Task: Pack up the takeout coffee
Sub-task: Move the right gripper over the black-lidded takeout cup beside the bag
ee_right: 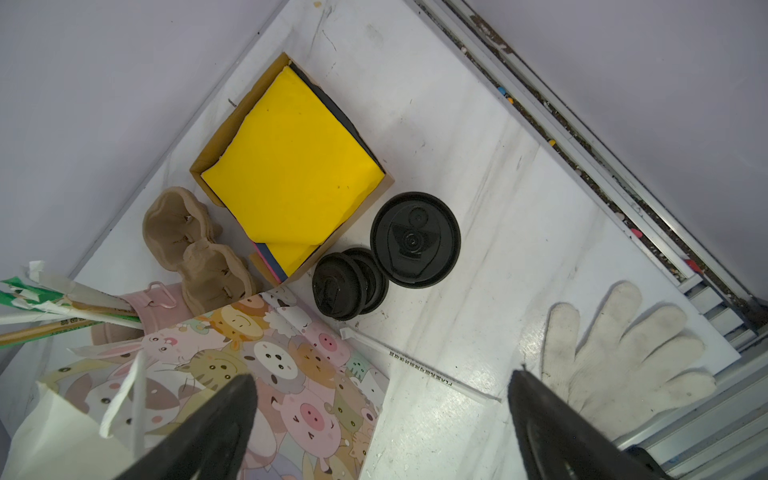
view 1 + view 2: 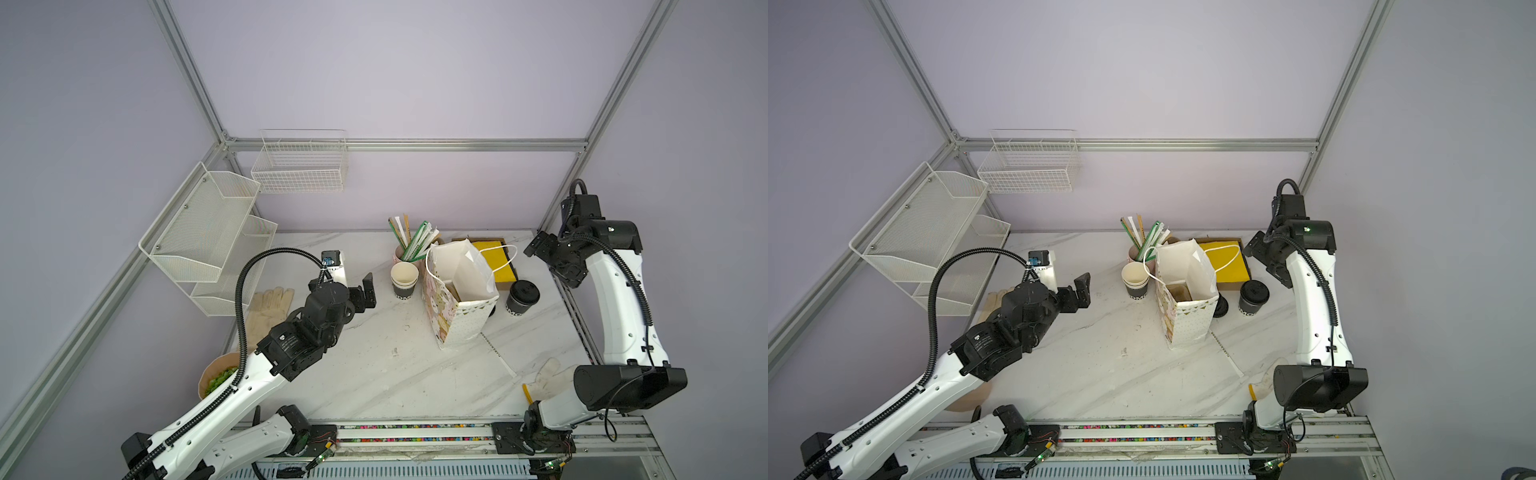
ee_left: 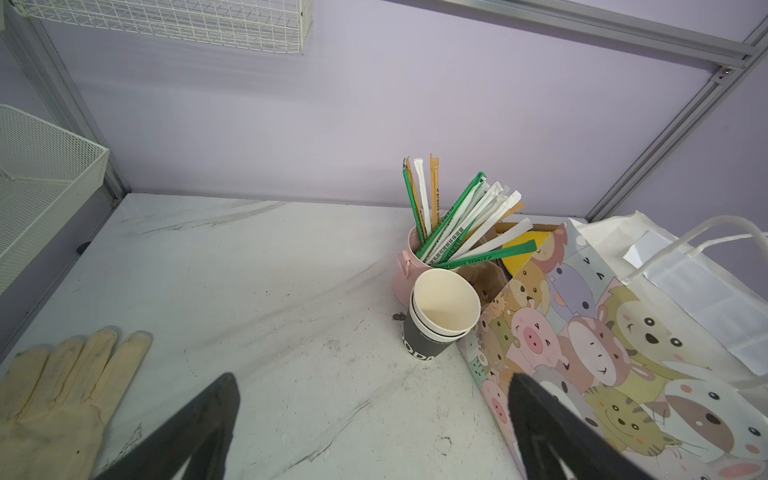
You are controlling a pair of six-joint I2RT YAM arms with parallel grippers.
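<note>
Currently the takeout coffee cup [image 2: 522, 297], black-walled with white lettering and capped by a black lid, stands upright on the desk [image 2: 374, 374] toward its back right corner. It is just right of the cartoon-animal paper bag [image 2: 457, 318] and just in front of a cardboard box [image 1: 235, 123] of yellow sheets. A few loose black lids [image 1: 347, 284] lie between cup and bag. The left gripper [image 2: 370, 293] hangs over the desk's left half, jaws spread wide and empty, facing a nested stack of cups [image 2: 404, 282]. The right gripper [image 1: 382, 419] is raised near the right edge, jaws likewise wide apart, holding nothing.
</note>
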